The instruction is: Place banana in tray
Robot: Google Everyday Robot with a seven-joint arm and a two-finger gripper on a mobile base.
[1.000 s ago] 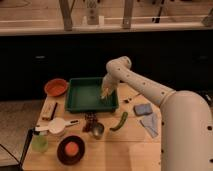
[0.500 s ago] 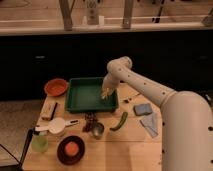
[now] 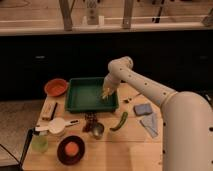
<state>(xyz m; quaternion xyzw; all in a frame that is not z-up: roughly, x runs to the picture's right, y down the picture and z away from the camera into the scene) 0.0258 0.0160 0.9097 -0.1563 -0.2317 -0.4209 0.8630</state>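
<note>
The dark-green rectangular tray (image 3: 82, 98) sits at the back middle of the wooden table. My gripper (image 3: 106, 93) hangs over the tray's right part, just above its floor, at the end of the white arm that reaches in from the right. A small pale-yellow shape shows at the fingertips, pointing down into the tray. I cannot tell whether it touches the tray floor.
An orange bowl (image 3: 56, 87) stands left of the tray. A green pepper-like vegetable (image 3: 120, 121), a metal cup (image 3: 96, 130), a dark bowl with an orange fruit (image 3: 71, 149), a white ladle (image 3: 57, 125), a green cup (image 3: 39, 143) and blue cloths (image 3: 146, 116) lie in front.
</note>
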